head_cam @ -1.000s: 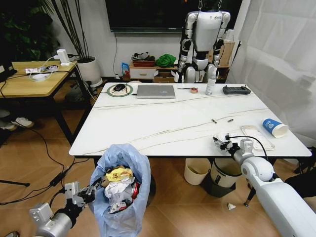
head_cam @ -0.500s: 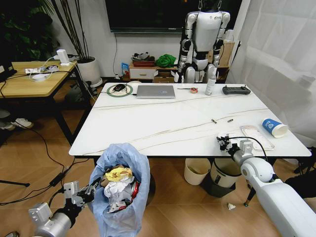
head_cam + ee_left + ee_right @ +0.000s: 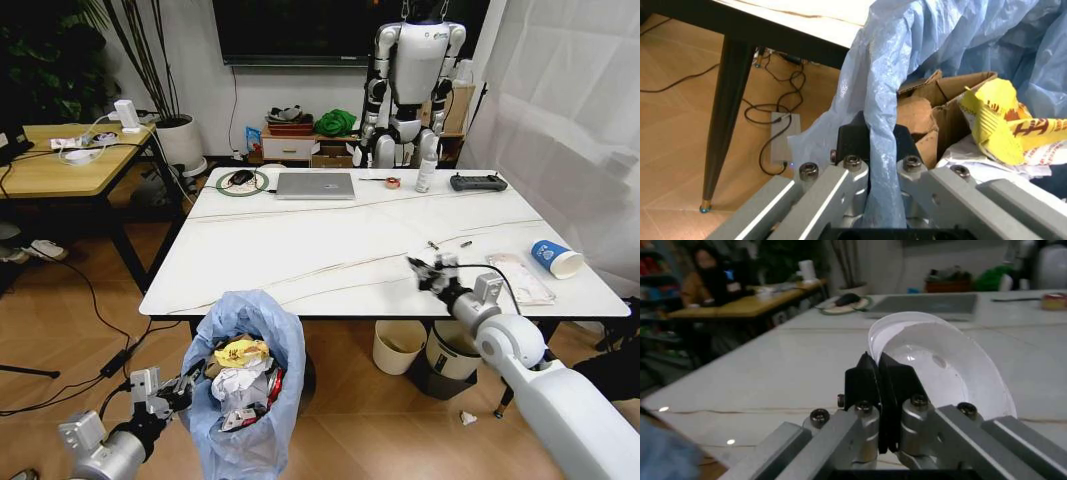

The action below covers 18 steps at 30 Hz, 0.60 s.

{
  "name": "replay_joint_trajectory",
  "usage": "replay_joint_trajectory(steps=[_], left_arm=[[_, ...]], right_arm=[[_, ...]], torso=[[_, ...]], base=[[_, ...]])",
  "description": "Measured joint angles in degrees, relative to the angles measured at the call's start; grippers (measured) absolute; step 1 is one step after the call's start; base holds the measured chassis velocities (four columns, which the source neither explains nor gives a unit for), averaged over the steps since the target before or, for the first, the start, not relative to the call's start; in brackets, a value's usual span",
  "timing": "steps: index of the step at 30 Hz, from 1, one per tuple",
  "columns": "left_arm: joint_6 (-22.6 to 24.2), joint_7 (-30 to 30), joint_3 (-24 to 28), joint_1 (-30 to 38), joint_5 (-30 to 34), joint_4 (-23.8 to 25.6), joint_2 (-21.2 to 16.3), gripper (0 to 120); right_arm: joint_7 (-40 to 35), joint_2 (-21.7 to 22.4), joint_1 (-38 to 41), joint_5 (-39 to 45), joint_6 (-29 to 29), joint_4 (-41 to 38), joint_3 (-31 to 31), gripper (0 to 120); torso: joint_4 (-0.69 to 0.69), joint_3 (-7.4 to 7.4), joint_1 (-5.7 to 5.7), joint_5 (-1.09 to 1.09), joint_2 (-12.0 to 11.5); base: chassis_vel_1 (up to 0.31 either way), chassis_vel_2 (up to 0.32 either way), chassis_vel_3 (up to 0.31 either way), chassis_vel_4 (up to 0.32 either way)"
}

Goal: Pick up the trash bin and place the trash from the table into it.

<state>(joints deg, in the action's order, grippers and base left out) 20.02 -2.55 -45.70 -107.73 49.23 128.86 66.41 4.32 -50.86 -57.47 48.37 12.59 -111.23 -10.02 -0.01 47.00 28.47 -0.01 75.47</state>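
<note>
The trash bin (image 3: 250, 400), wrapped in a crinkled light-blue bag (image 3: 960, 45), hangs in front of the table (image 3: 300, 250), near its left corner. My left gripper (image 3: 185, 385) (image 3: 877, 137) is shut on the bag's rim. Inside lie a yellow wrapper (image 3: 242, 352) (image 3: 997, 120), brown cardboard (image 3: 933, 100), white tissues and a red can (image 3: 272, 385). Just above the table's front right part, my right gripper (image 3: 420, 270) (image 3: 878, 372) is shut on a round white plastic lid (image 3: 940, 365). A blue paper cup (image 3: 555, 258) and a clear wrapper (image 3: 520, 277) lie to its right.
At the table's far side are a laptop (image 3: 316, 185), a green ring with a mouse (image 3: 242, 182), a bottle (image 3: 427, 172) and a controller (image 3: 478, 182). A cream bin (image 3: 398, 345) and a grey bin (image 3: 455, 350) stand under the table. A wooden desk (image 3: 60, 160) is at the left.
My right gripper has risen from the table's front edge and moved left and farther in over the top, with the white lid in it. The left arm and bin have stayed put.
</note>
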Motion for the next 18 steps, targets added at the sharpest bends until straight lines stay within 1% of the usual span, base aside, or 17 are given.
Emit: replay_joint_trajectory(steps=[4,5,9,12,14,16,18], left_arm=[[0.0,0.1,0.0,0.0,0.0,0.2,-0.1,0],[0.0,0.1,0.0,0.0,0.0,0.2,-0.1,0],[0.1,0.2,0.0,0.0,0.0,0.8,-0.2,0],[0.2,0.2,-0.3,-0.4,0.0,1.3,-0.5,0],[0.2,0.3,-0.3,-0.5,0.0,1.4,-0.5,0],[0.3,0.3,-0.5,-0.8,0.2,1.9,-0.5,0],[0.3,0.3,-0.6,-1.0,0.3,2.0,-0.3,0]], right_arm=[[3.9,1.9,2.3,3.0,-2.9,-8.6,8.7,0],[3.9,1.9,2.3,3.0,-2.9,-8.6,8.7,0],[6.8,2.3,6.1,4.9,-5.7,-12.6,18.8,0],[8.5,1.5,10.1,5.4,-7.3,-12.9,25.4,0],[8.7,1.3,11.0,5.4,-7.5,-12.7,26.6,0],[9.0,0.4,13.5,5.3,-8.2,-11.3,31.1,0],[9.0,0.0,14.1,5.0,-8.5,-10.4,33.6,0]], torso=[[0.01,0.00,0.00,-0.01,0.0],[0.01,0.00,0.00,-0.01,0.0],[0.01,0.00,0.00,0.00,0.0],[0.00,0.00,0.00,-0.01,0.0],[0.01,0.00,0.00,0.00,0.0],[0.01,0.00,0.00,-0.01,0.0],[0.01,0.00,0.00,0.00,0.0]], base=[[0.000,0.000,0.000,0.000],[0.000,0.000,0.000,0.000],[0.000,0.000,0.000,0.000],[0.000,0.000,0.000,0.000],[0.000,0.000,0.000,0.000],[0.000,0.000,0.000,0.000],[0.000,0.000,0.000,0.000]])
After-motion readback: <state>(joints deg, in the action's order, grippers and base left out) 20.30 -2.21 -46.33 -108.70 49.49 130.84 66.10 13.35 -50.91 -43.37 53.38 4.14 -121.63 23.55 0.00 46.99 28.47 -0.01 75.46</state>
